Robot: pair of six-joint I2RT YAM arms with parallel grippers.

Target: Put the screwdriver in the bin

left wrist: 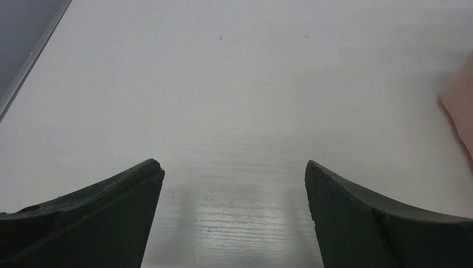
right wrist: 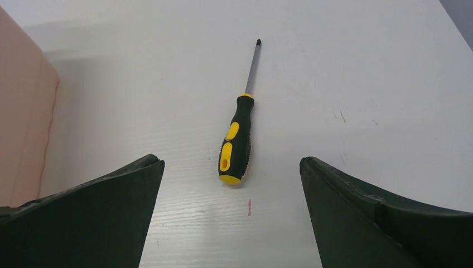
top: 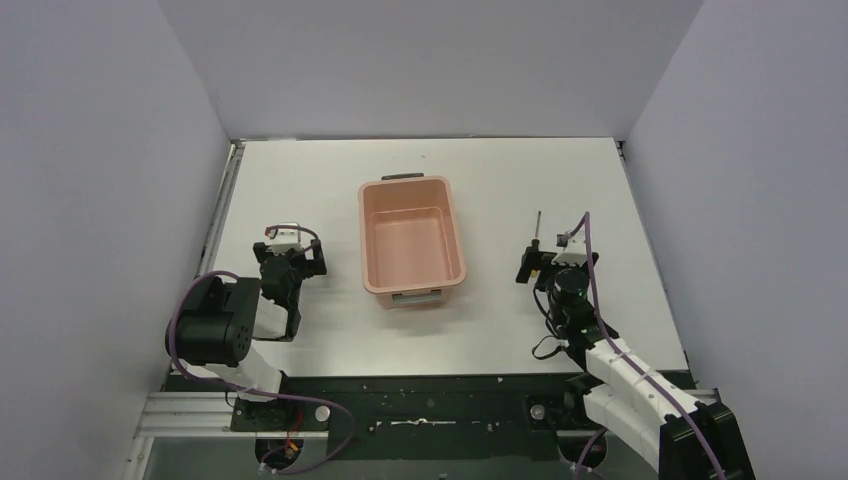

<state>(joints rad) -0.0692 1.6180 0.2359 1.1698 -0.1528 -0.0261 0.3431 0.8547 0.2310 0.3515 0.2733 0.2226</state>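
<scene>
While awaiting pickup, screwdriver point(right wrist: 244, 114): lies flat on desk point(right wrist: 362, 84), right of bin point(top: 456, 235), outside it.
Right claw point(right wrist: 231, 162): spread wide, framing it for grasp.
Left claw point(left wrist: 233, 164): apart, empty, idle.

one screwdriver point(right wrist: 237, 142) is counted, and one bin point(top: 410, 245), on which two handles are seen, one at each short end. two arms are counted, the left arm point(top: 225, 325) and the right arm point(top: 620, 375). two fingers point(left wrist: 100, 218) are shown on each, four in all. one table point(top: 500, 180) is seen, with one small red mark point(right wrist: 249, 206) on it.
</scene>
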